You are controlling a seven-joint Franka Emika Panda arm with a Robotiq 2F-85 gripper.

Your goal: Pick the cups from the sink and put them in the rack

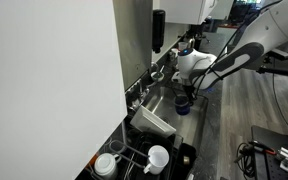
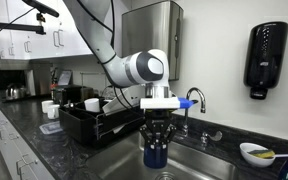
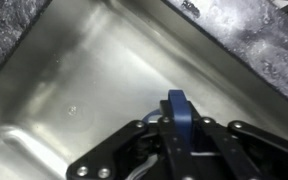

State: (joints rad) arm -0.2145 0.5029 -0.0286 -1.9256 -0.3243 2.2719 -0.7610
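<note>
Claw: the claw (image 2: 156,142) is clamped tight on the dark blue cup (image 2: 156,156), its jaws pinching the handle from above.
Blue cup: it hangs upright over the sink (image 2: 199,166). The wrist view shows its handle between the jaws, with bare steel below.
White cup: the white cup (image 1: 157,157) sits in the black rack (image 2: 84,126).
In the way: an angled whitish tray (image 1: 152,122) lies between sink and rack, and the tap (image 2: 196,97) stands just behind the claw.
Around: a black soap dispenser (image 2: 264,58) hangs on the wall, and a bowl (image 2: 255,152) rests on the dark worktop (image 2: 44,150).
</note>
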